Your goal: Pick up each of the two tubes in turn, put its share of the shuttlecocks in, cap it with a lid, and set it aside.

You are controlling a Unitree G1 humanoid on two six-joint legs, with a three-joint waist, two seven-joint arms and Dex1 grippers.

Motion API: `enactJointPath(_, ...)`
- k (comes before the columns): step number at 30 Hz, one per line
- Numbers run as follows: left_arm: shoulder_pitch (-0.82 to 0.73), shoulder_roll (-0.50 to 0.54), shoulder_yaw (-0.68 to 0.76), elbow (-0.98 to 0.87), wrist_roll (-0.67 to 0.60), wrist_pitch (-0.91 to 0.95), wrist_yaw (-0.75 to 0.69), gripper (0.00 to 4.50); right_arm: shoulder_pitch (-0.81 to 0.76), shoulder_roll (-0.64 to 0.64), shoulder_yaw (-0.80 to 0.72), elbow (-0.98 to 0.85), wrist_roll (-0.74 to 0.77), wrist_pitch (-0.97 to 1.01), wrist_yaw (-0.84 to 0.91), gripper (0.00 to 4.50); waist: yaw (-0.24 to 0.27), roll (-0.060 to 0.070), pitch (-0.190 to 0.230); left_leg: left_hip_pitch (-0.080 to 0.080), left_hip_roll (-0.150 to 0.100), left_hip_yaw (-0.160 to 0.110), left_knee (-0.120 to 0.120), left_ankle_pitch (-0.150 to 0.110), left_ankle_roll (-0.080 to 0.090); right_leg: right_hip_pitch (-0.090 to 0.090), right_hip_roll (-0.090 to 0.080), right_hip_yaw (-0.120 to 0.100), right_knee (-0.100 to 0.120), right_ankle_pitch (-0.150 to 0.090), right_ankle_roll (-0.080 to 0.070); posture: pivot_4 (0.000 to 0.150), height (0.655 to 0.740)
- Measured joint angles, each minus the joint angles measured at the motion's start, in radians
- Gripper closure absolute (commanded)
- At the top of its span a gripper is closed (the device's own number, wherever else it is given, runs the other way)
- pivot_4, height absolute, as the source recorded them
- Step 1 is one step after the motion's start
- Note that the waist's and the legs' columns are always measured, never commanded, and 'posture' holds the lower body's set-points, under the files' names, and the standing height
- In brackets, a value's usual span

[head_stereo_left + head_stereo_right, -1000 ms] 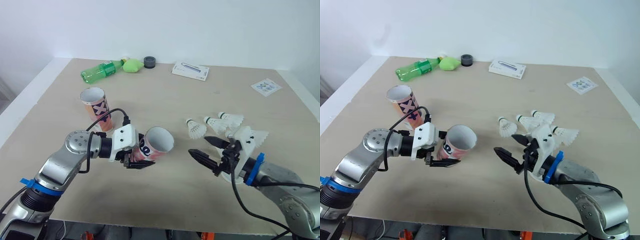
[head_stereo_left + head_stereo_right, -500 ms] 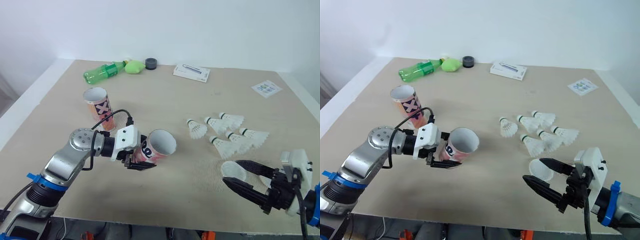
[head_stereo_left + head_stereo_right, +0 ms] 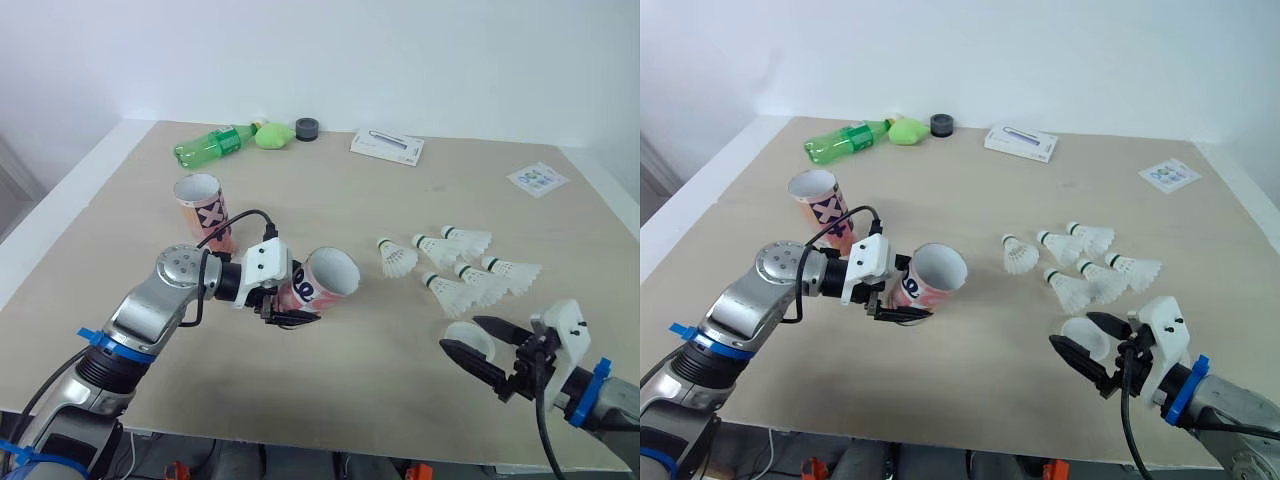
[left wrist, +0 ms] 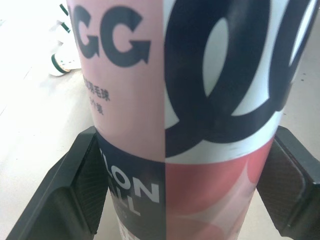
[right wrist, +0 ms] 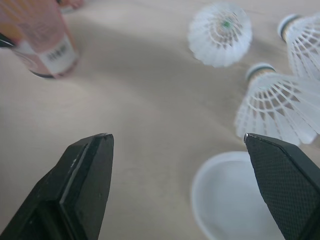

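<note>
We have drawn our right end effector (image 3: 460, 334) back from beside the shuttlecocks (image 3: 472, 276), so the white lid (image 5: 232, 197) now lies between its spread fingers.

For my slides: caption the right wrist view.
Open right gripper poised at a white lid, shuttlecocks just beyond.

The tan table (image 3: 330, 200) carries an upright tube (image 3: 203, 210), a cluster of shuttlecocks (image 3: 455, 265), a white lid (image 3: 465, 343) just beside them, and a green bottle (image 3: 210, 147) lying near the far edge.
</note>
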Motion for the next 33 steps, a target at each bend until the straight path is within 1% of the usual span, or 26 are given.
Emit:
enactJointPath(7,-0.001,-0.002,0.022,-0.002,-0.013,0.054,0.002,0.73,-0.129,0.008,0.117,0.126,-0.106,-0.05,-0.012,0.0,-0.001,0.0,0.0,0.0,0.0,0.0,-0.001,0.0,0.0,-0.001,0.0,0.0,0.0,0.0,0.0,0.15,0.7294)
enactJointPath(17,0.013,-0.004,0.034,0.016,-0.028,0.044,0.002,0.73,-0.175,0.037,0.155,0.2,-0.169,-0.083,-0.023,0.0,-0.001,0.0,0.0,0.0,0.0,0.0,-0.001,0.0,0.0,-0.001,0.001,0.0,0.0,0.0,0.0,0.15,0.7294)
enactJointPath(28,0.013,-0.003,0.032,0.027,-0.028,0.019,-0.012,0.73,-0.238,0.061,0.181,0.244,-0.198,-0.094,-0.026,0.0,-0.001,0.001,0.0,0.0,0.0,0.0,-0.001,0.0,0.0,0.0,0.0,0.001,0.0,0.0,0.0,0.15,0.7294)
enactJointPath(29,0.012,-0.001,0.031,0.026,-0.027,0.019,-0.014,0.76,-0.251,0.064,0.187,0.255,-0.206,-0.097,-0.027,0.26,-0.001,0.001,0.0,0.0,0.0,0.0,-0.001,0.0,0.0,-0.001,0.001,0.001,0.0,0.0,0.0,0.15,0.7294)
enactJointPath(30,0.007,0.0,0.024,0.015,-0.019,0.023,-0.015,0.77,-0.265,0.072,0.205,0.267,-0.215,-0.103,-0.03,0.72,-0.001,0.001,0.0,0.0,0.0,0.0,-0.001,0.0,0.0,-0.001,0.001,0.001,0.0,0.0,0.0,0.15,0.7294)
enactJointPath(32,0.005,0.0,0.022,0.011,-0.017,0.026,-0.015,0.77,-0.268,0.074,0.208,0.269,-0.218,-0.103,-0.031,1.34,-0.001,0.001,0.0,0.0,0.0,0.0,-0.002,0.0,0.0,-0.001,0.001,0.001,0.0,0.0,0.0,0.15,0.7294)
enactJointPath(33,0.001,0.0,0.02,0.008,-0.011,0.03,-0.015,0.77,-0.276,0.074,0.212,0.276,-0.225,-0.104,-0.032,1.85,-0.001,0.001,0.0,0.0,0.0,0.0,-0.002,0.0,0.0,-0.001,0.001,0.001,0.0,0.0,0.0,0.15,0.7294)
